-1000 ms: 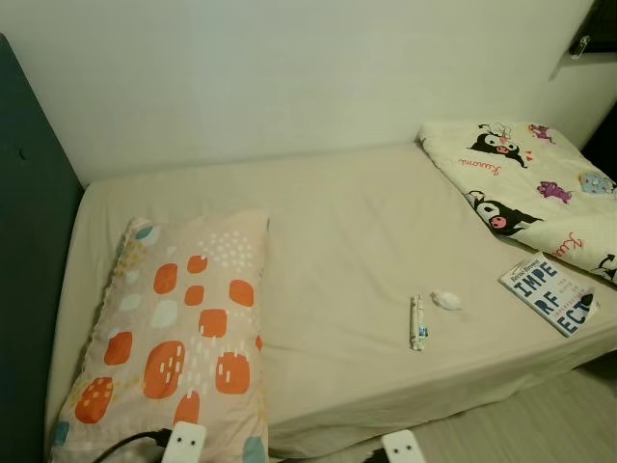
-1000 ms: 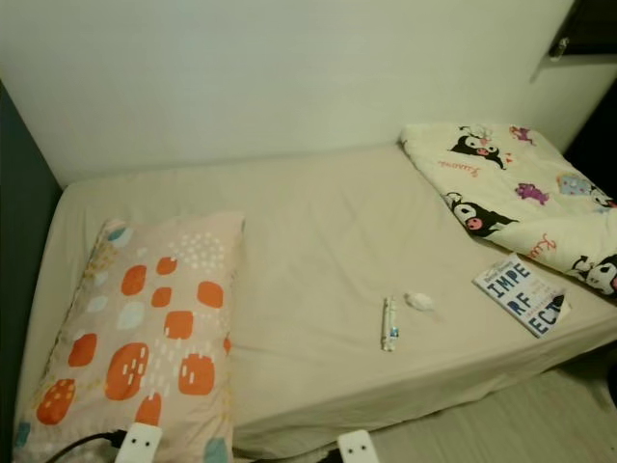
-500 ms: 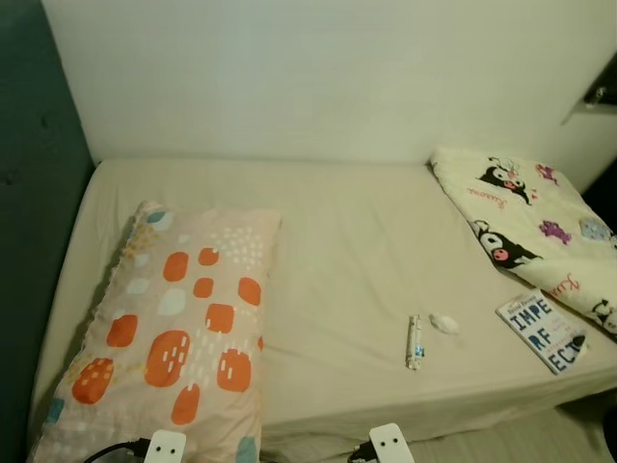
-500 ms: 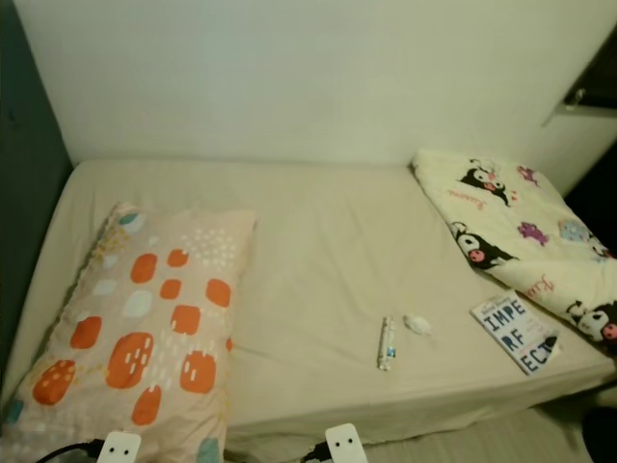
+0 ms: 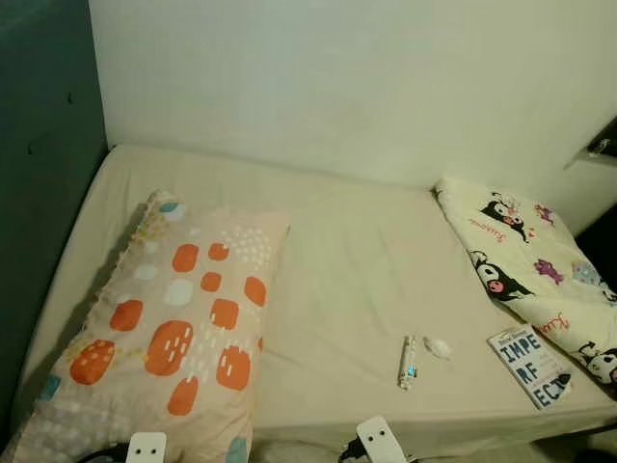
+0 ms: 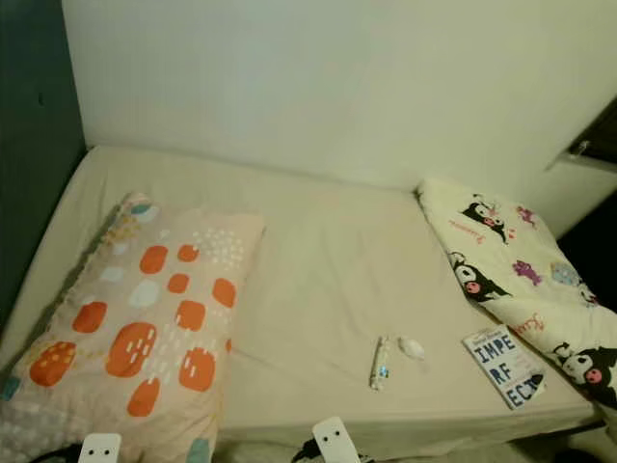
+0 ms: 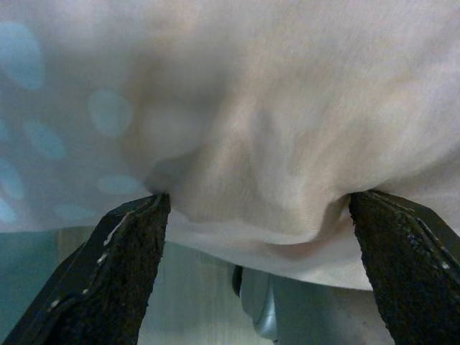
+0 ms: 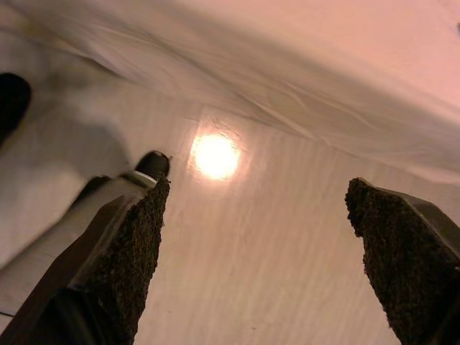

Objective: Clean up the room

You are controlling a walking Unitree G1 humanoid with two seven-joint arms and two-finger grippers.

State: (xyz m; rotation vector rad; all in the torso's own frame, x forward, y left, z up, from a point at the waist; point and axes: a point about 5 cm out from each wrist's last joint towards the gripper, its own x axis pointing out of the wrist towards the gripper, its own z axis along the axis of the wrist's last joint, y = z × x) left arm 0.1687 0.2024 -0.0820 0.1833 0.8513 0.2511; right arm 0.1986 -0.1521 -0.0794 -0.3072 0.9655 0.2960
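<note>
Headboard: dark panel at the far left, standing against the bed's end.
Pillow: patterned in orange and pale patches, laid lengthwise on the left part of the bed, its near end hanging toward the edge.
Left gripper: fingers spread wide with nothing between them; pillow fabric is seen against both tips, creased where they touch it.
Bed: beige sheet, bare in the middle, backed by a plain wall.
Right gripper: fingers held apart and empty, pointed at pale floor beside the hanging sheet, where a lamp's reflection is seen.
Tube: small, lying flat near the front edge, right of centre.
White lump: just beside the tube, on its right; what it is cannot be made out.
Book: flat near the front right corner, close to the blanket's edge; contact cannot be told.
Blanket: cartoon-printed, bunched at the right end of the bed.
Step in hand: judged to be an approach; no object has yet been grasped.
Advice: the body is best squared to the small clutter before any reach; the tube should be taken across its narrow width, pressed lightly so the soft sheet is not pinched with it.
</note>
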